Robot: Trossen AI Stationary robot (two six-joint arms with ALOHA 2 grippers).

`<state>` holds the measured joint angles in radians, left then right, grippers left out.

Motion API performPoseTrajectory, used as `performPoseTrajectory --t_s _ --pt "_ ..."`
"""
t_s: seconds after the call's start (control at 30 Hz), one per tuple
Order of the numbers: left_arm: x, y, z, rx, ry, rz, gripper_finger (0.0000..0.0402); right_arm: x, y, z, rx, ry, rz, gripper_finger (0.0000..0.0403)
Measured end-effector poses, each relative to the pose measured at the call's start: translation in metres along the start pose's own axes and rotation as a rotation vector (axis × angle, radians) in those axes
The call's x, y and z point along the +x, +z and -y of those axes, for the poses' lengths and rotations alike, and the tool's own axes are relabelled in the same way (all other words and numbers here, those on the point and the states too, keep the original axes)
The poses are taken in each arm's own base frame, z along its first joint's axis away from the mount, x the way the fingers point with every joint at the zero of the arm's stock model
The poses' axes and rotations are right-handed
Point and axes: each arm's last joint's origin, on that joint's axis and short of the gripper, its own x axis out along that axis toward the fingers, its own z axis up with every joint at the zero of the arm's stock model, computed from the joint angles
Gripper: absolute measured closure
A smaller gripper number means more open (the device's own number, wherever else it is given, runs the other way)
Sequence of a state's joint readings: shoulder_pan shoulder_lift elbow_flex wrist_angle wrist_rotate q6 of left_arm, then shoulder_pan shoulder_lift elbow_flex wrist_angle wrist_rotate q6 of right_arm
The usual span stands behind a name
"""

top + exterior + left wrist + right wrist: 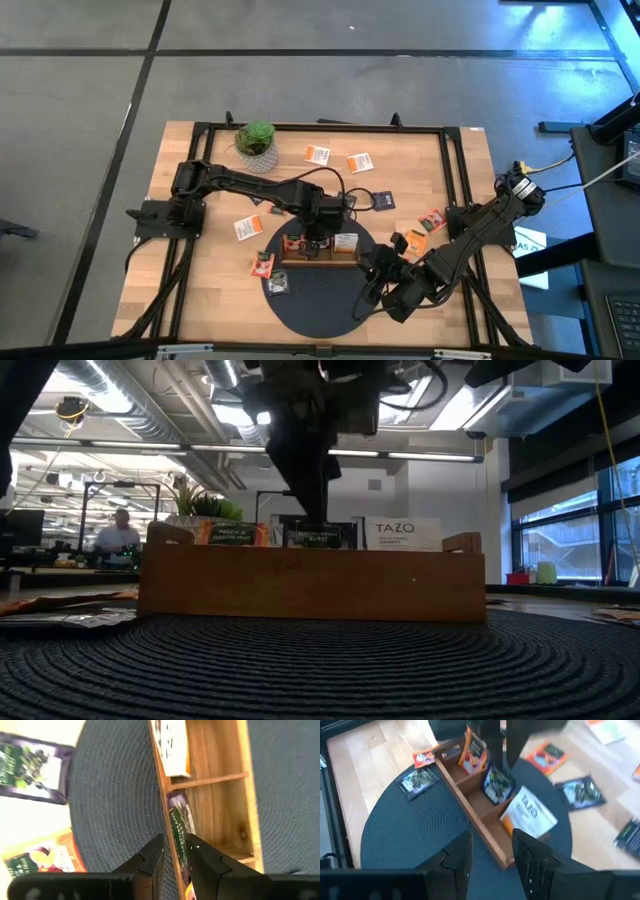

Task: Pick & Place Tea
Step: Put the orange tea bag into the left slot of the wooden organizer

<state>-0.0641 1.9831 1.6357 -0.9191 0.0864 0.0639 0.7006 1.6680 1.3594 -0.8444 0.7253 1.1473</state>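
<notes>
The dark green-black square tea-bag packet point(497, 784) stands on edge in the middle compartment of the brown wooden three-part tray point(310, 585), leaning against the tray's long wall with its long axis running along the tray. An orange packet point(474, 754) stands in the compartment to one side of it and a white-orange packet point(529, 814) in the compartment on the other. The tray sits on a round dark woven mat point(315, 290) near the bench's front edge.

The left gripper point(172, 851) hangs right over that middle packet, its two dark fingers parted on either side of the packet's upper edge, one finger outside the tray wall and one inside; I judge it to be letting go, since a gap shows beside the packet. The packet lies straight ahead of these jaws, so a clear lift straight up is what the next move turns on.

The right gripper point(492, 851) waits over the mat's front-right edge, jaws apart and empty, farther from the tray than the left. Loose packets lie on the bench behind and left of the mat
</notes>
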Motion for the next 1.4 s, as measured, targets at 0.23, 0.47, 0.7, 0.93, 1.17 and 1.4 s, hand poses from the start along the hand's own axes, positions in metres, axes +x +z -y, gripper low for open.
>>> performPoseTrajectory --t_s 0.23,0.47,0.7,0.93,1.17,1.4 --pt "-0.042 0.006 0.003 -0.055 0.009 0.135 0.0325 -0.007 -0.007 0.022 0.2 -0.132 -0.22 0.0263" --pt "-0.05 0.028 0.038 -0.034 -0.078 0.381 0.0327 -0.009 -0.015 0.032 0.18 -0.214 -0.311 0.0263" --pt "-0.044 0.04 0.079 -0.072 -0.189 0.576 0.0327 -0.003 -0.039 0.036 0.088 -0.217 -0.34 0.0263" --pt "-0.041 0.044 0.112 -0.193 -0.244 0.728 0.0326 0.017 -0.074 0.054 0.077 -0.252 -0.545 0.0263" --pt "-0.044 0.038 0.145 -0.302 -0.156 0.801 0.0323 0.041 -0.108 0.074 0.077 -0.218 -0.62 0.0263" --pt "-0.043 0.029 0.176 -0.398 -0.082 0.851 0.0323 0.051 -0.122 0.085 0.086 -0.191 -0.601 0.0273"
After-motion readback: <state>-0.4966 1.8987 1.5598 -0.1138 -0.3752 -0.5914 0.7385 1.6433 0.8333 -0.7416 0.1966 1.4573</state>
